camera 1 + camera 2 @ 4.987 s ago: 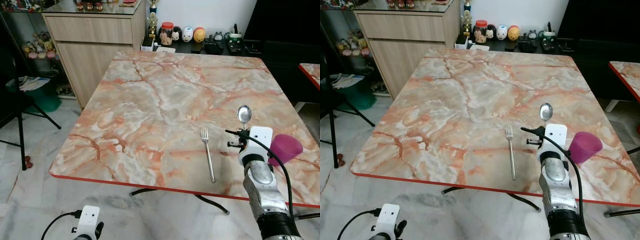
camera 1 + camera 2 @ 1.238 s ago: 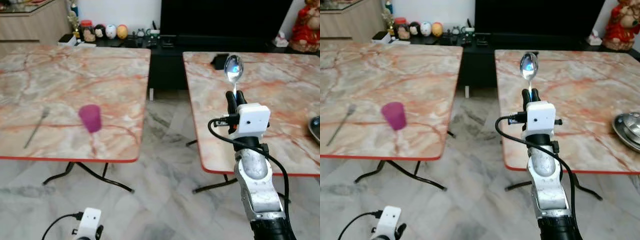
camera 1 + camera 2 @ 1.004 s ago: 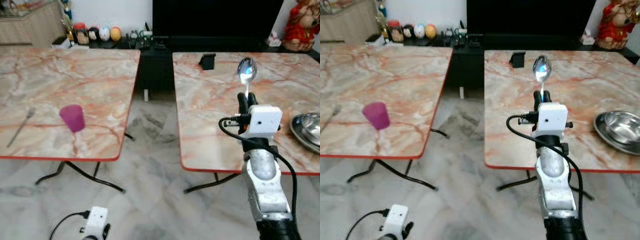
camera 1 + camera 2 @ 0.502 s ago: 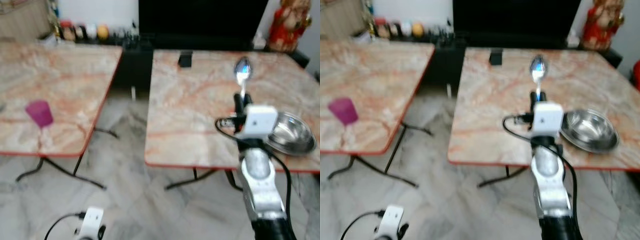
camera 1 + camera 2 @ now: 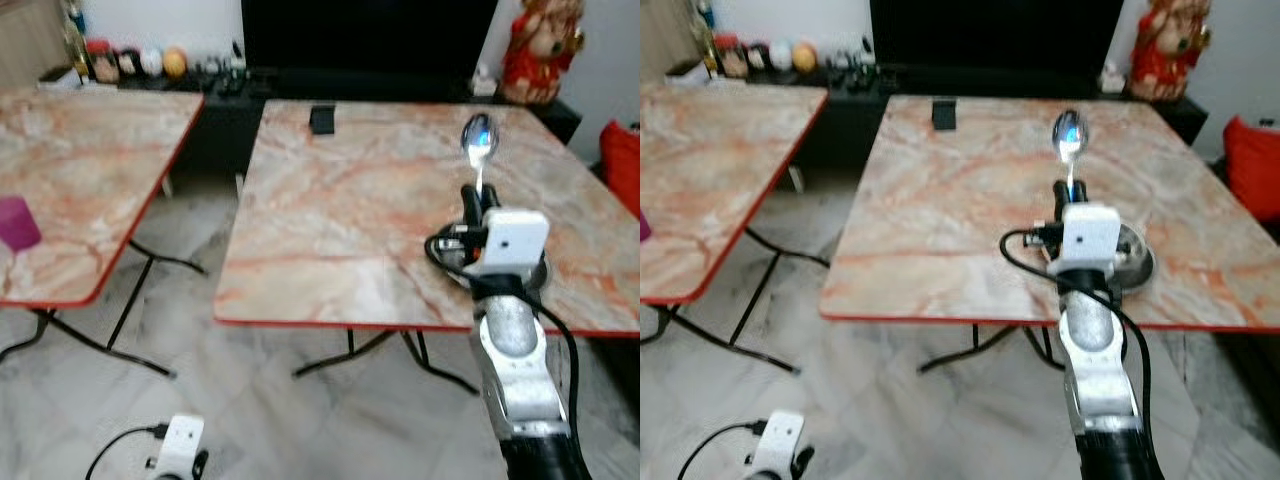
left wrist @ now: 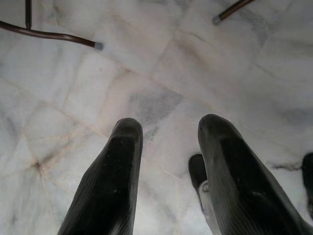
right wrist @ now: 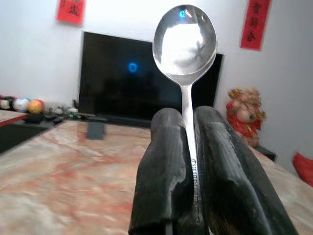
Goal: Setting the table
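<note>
Our right hand (image 5: 474, 196) is clenched on a spoon (image 5: 478, 143), bowl upright, raised over the marble worktop (image 5: 350, 220) at 1 o'clock. Steel bowl (image 5: 1132, 250) sits just behind it. Left hand (image 6: 168, 161) hangs low at 7 o'clock, fingers parted, grasping nothing.

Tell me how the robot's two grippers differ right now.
The right gripper is raised over the table; the left gripper hangs low above the floor. The right is shut on a spoon, held upright; the left is open and empty. Both have two black fingers.
</note>
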`<state>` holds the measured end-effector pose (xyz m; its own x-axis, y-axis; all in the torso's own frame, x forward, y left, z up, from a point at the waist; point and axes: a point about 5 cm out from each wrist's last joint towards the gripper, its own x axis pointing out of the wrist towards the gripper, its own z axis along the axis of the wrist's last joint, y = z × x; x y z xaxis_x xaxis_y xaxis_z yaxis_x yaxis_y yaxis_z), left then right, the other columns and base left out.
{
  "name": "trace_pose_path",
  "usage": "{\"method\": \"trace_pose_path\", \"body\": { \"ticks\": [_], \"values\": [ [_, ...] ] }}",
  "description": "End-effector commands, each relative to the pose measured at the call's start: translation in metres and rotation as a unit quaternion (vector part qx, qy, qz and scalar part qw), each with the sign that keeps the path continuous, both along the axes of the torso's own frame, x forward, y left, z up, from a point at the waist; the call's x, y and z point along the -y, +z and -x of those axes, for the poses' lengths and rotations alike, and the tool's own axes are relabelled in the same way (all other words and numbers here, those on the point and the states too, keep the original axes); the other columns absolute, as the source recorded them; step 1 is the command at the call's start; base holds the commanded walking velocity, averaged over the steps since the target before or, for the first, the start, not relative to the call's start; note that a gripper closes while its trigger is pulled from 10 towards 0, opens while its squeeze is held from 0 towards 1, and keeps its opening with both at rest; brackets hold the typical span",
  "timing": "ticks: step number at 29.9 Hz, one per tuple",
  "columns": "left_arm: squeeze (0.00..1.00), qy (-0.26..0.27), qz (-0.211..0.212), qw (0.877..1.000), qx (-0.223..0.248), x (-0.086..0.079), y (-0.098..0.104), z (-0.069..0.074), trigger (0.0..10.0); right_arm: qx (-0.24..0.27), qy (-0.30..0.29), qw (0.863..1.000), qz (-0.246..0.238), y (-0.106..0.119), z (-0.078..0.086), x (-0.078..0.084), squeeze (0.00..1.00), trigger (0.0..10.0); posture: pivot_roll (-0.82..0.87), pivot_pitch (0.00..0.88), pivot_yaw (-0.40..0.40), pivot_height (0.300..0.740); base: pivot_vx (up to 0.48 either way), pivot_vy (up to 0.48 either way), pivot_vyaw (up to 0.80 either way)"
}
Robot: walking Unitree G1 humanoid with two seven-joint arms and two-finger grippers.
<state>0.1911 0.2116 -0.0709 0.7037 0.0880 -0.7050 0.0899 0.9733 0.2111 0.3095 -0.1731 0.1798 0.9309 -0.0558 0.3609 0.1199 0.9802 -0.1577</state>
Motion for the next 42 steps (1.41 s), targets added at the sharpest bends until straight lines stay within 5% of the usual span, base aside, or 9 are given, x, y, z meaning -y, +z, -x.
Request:
{"method": "trace_pose_path", "body": {
  "ticks": [1, 20, 42],
  "values": [
    [0.0, -0.006, 0.004, 1.0, -0.01, 0.0051, -0.0029, 0.0029, 10.0, 0.009, -0.009, 1.0, -0.003, 0.0043, 0.001, 0.0054, 0.0, 10.0, -0.04, 0.0, -0.017, 0.74, 0.0, -0.3, 0.0],
    [0.0, -0.006, 0.003, 1.0, -0.011, 0.0047, -0.0032, 0.0034, 10.0, 0.009, -0.011, 1.0, -0.004, 0.0045, 0.0005, 0.006, 0.0, 10.0, -0.04, 0.0, -0.017, 0.74, 0.0, -0.3, 0.0],
    [0.0, 0.002, 0.021, 1.0, 0.005, 0.0057, -0.0003, -0.0008, 10.0, 0.008, -0.014, 1.0, -0.008, 0.0041, -0.0003, 0.0069, 0.0, 10.0, -0.03, 0.0, -0.013, 0.74, 0.0, 0.0, 0.0]
  ]
}}
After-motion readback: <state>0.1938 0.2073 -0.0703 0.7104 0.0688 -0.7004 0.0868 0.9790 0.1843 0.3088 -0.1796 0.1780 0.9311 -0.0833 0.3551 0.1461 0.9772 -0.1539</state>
